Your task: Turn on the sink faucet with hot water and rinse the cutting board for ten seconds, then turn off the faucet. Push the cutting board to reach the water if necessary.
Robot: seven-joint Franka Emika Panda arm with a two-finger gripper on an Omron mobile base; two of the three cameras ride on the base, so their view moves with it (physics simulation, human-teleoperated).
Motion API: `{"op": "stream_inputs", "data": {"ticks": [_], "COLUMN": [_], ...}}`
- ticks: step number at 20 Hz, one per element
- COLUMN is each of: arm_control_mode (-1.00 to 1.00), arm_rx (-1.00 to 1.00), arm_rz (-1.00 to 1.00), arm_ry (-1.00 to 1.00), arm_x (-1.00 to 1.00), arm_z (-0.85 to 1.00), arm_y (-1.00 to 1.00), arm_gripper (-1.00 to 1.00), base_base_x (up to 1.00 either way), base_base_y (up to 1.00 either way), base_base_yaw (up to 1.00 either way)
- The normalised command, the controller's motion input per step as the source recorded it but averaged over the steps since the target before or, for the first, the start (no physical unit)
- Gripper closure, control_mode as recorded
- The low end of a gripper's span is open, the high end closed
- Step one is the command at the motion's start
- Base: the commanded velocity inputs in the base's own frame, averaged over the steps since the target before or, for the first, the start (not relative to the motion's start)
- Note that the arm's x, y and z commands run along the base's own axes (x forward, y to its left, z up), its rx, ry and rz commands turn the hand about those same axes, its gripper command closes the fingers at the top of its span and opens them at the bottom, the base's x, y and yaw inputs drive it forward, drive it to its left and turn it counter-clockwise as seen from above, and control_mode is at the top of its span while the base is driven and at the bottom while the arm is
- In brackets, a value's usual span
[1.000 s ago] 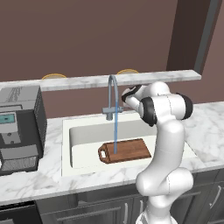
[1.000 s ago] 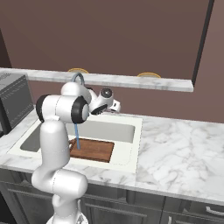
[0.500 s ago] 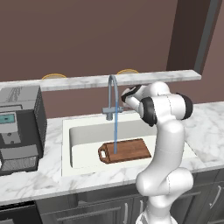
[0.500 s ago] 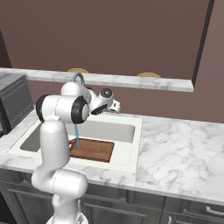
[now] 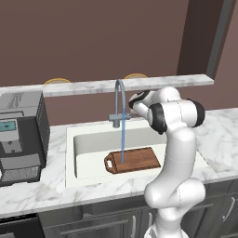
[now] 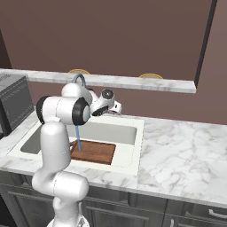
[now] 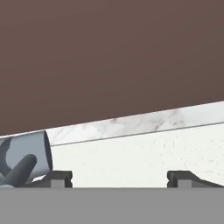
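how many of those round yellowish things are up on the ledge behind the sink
2: one at the marble ledge's left part, one behind the faucet's arch. Only their top edges show.

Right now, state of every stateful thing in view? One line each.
sink faucet: on, spout arched over the basin
water: running, stream lands on the board
cutting board: flat on the sink floor, under the stream
gripper: open, fingers apart, beside the faucet base
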Motion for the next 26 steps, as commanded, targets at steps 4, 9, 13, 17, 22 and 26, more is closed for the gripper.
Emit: {"op": "stream_inputs", "data": {"ticks": [4,9,13,17,22,26], "arm_control_mode": [-1.00,-1.00,-1.00,-1.00,-1.00,-1.00], "arm_rx": [0.00,0.00,0.00,0.00,0.00,0.00], "arm_rz": [0.00,0.00,0.01,0.01,0.00,0.00], "arm_ry": [0.00,0.00,0.00,-0.02,-0.04,-0.06], "arm_x": [0.00,0.00,0.02,0.03,0.06,0.07], "arm_z": [0.00,0.00,0.00,0.00,0.00,0.00], "arm_y": [0.29,0.32,0.33,0.29,0.20,0.15], "arm_gripper": [-1.00,-1.00,-1.00,-1.00,-1.00,-1.00], "base_base_x": [0.00,0.00,0.00,0.00,0.00,0.00], "base_base_y": [0.00,0.00,0.00,0.00,0.00,0.00], "base_base_yaw": [0.00,0.00,0.00,0.00,0.00,0.00]}}
